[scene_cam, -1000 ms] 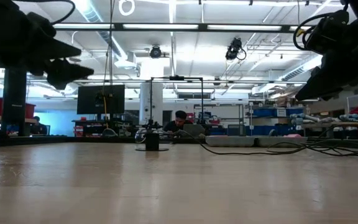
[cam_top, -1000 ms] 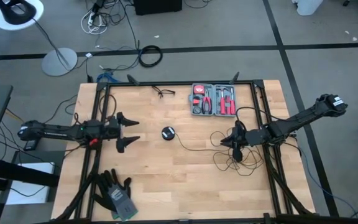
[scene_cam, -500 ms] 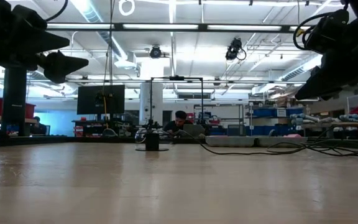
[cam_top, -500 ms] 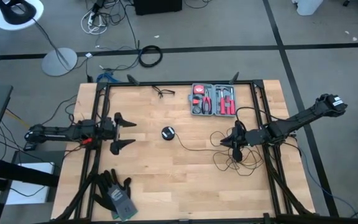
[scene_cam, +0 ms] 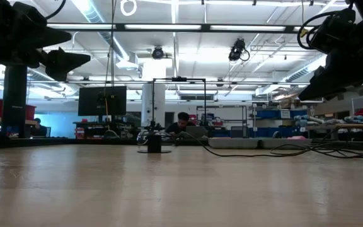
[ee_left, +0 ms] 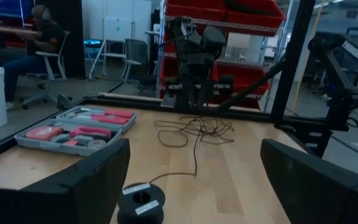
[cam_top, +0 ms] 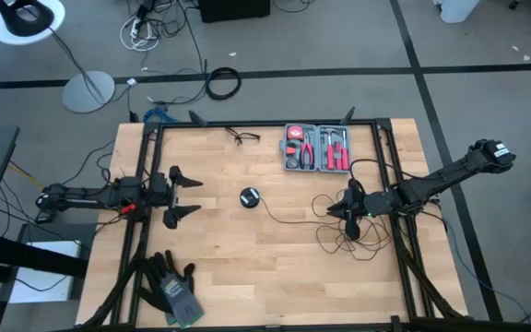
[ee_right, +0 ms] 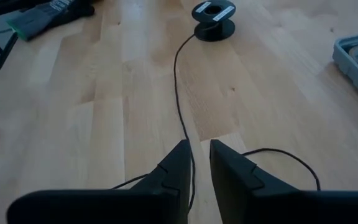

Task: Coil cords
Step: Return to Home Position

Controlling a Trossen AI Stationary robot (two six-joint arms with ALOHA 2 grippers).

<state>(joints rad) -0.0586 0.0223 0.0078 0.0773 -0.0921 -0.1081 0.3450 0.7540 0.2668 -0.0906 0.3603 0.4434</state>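
Note:
The cord is one thin black cable (cam_top: 289,219) ending in a small round black puck (cam_top: 249,196) that stands on the table's middle (ee_right: 214,12). Its other end lies in loose loops (cam_top: 348,238) at the table's right. Above those loops my right gripper (cam_top: 345,210) points slantwise down toward the puck, nearly shut. At the table's left my left gripper (cam_top: 184,195) hangs level and wide open with nothing between its fingers, and it faces the puck (ee_left: 140,202). My right gripper has nothing in the narrow gap between its two fingertips; the thin cord lies on the table below them, a good way along from the puck. The fingers slant down toward the table's left and hang above the cord. From beneath the fingers the cord runs in a gentle curve over the table to the puck.
An open grey tool case (cam_top: 316,148) with red-handled tools sits at the far edge. A small black glasses-like wire item (cam_top: 242,136) lies far left of it, and dark gloves (cam_top: 169,286) lie at the near left. Black frame rails (cam_top: 146,166) run along both sides. Bare wood lies between the grippers.
My left gripper has tipped up from a slight downward slant to level and drawn back a little toward the table's left edge, staying open. My right gripper, the cord and the puck have kept still.

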